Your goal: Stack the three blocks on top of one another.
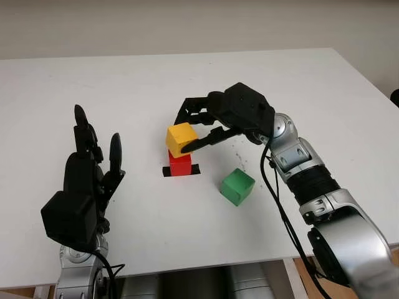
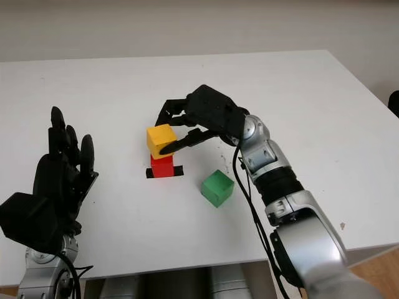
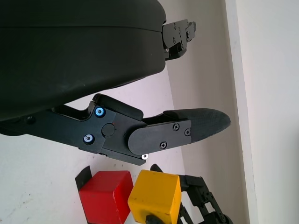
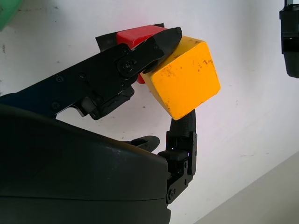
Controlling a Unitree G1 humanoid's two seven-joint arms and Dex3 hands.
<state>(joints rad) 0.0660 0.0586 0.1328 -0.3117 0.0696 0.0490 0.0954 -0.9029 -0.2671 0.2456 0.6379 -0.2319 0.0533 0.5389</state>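
The green block (image 1: 237, 185) sits alone on the white surface (image 1: 299, 87), nearest the robot among the three, a little to the right of the other two and apart from them. Off to the left at about the same depth, the left hand (image 1: 87, 177) is open above the surface, well clear of all the blocks. Just beyond the green block, the red block (image 1: 180, 164) stands on a small black marker patch (image 1: 195, 169) on the surface. The yellow block (image 1: 181, 139) is directly over it, tilted and turned a little askew; whether its underside fully touches the red top cannot be told. The right hand (image 1: 198, 128) reaches in from the right and grasps the yellow block, one finger (image 4: 154, 49) pressed on its near side and the others (image 4: 183, 135) curled round the far side. Beyond the stack, the surface runs back to a pale wall (image 1: 187, 25).
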